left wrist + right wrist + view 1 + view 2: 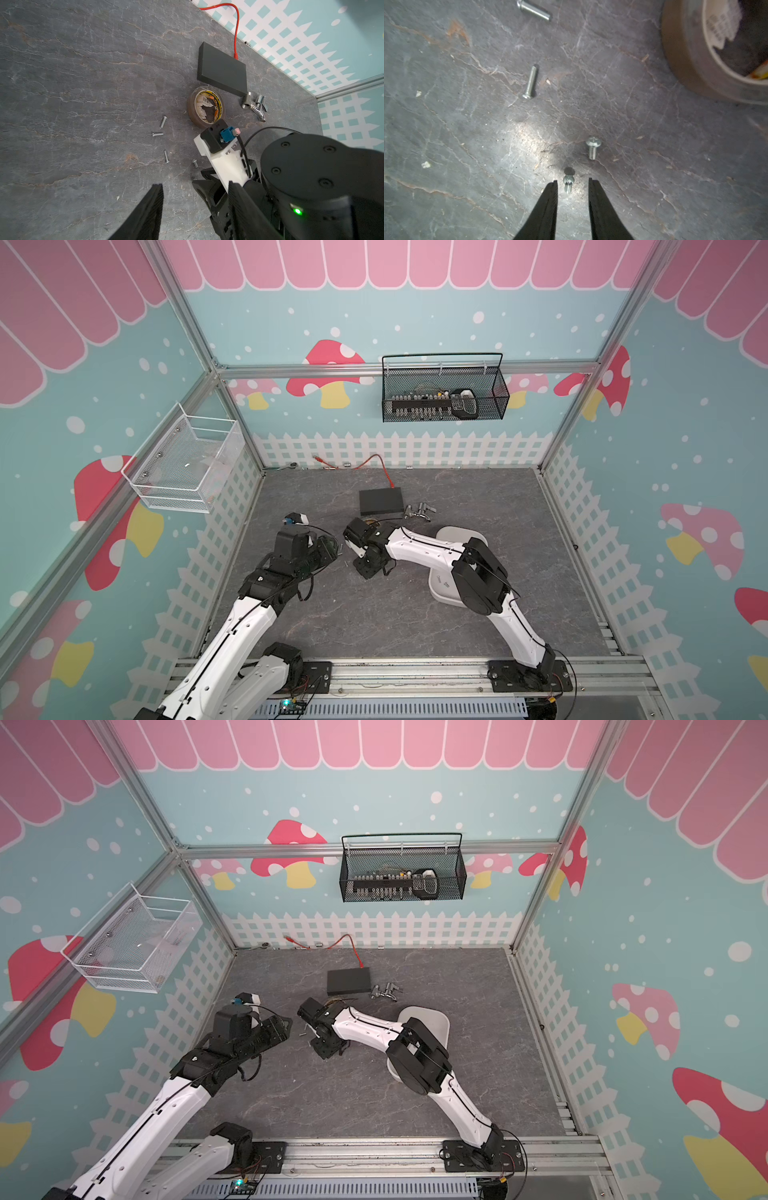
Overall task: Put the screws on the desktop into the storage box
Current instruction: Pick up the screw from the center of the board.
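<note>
Several small silver screws lie on the dark grey desktop [374, 614]. In the right wrist view one short screw [568, 185] sits between the fingertips of my right gripper [572, 180], which is open, with a gap on each side of the screw. Another screw [593, 146] lies just beyond it and a longer screw [530, 82] farther off. My left gripper [195, 186] hovers open above bare desktop, close to the right gripper's body; loose screws [166, 155] lie ahead of it. The white storage box [457, 536] sits under the right arm, partly hidden by it.
A brown tape roll [206, 109], a flat black box [223, 70] with a red cable and a chrome faucet piece [254, 104] lie behind the screws. A white mesh basket [187, 464] and a black wire basket [442, 393] hang on the walls.
</note>
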Action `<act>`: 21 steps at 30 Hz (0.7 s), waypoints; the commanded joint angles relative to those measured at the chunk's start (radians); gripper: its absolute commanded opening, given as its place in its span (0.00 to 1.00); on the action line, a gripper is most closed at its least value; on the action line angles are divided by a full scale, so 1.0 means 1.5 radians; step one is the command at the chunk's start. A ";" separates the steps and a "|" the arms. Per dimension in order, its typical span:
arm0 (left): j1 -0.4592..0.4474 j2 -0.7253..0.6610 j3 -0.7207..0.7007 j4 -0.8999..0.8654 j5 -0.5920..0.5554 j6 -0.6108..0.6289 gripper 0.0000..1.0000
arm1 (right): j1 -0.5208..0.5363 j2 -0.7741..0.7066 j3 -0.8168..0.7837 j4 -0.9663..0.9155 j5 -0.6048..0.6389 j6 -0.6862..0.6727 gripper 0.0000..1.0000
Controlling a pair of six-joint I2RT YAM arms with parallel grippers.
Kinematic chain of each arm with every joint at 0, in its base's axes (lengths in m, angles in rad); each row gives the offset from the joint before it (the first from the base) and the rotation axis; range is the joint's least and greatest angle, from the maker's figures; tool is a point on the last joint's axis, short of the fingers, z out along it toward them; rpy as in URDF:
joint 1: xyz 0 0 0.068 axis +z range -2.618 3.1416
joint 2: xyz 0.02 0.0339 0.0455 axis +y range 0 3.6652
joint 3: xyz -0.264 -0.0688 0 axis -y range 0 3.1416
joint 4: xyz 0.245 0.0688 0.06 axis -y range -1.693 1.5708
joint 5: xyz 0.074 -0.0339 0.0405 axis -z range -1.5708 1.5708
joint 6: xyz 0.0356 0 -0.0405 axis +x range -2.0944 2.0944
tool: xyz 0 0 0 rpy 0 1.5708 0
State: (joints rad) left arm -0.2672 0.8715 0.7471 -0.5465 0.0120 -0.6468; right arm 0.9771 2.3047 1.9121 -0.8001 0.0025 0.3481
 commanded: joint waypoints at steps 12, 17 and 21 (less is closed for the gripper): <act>0.008 0.005 -0.011 0.013 0.011 0.011 0.55 | 0.021 0.062 0.014 -0.036 0.026 0.000 0.20; 0.009 0.007 -0.011 0.013 0.011 0.012 0.55 | 0.021 0.070 0.015 -0.049 0.032 -0.003 0.13; 0.009 0.010 -0.012 0.012 0.012 0.012 0.55 | 0.020 0.065 0.018 -0.048 0.037 -0.001 0.06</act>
State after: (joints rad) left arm -0.2619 0.8810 0.7437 -0.5407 0.0196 -0.6468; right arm 1.0031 2.3478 1.9446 -0.8227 0.0376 0.3454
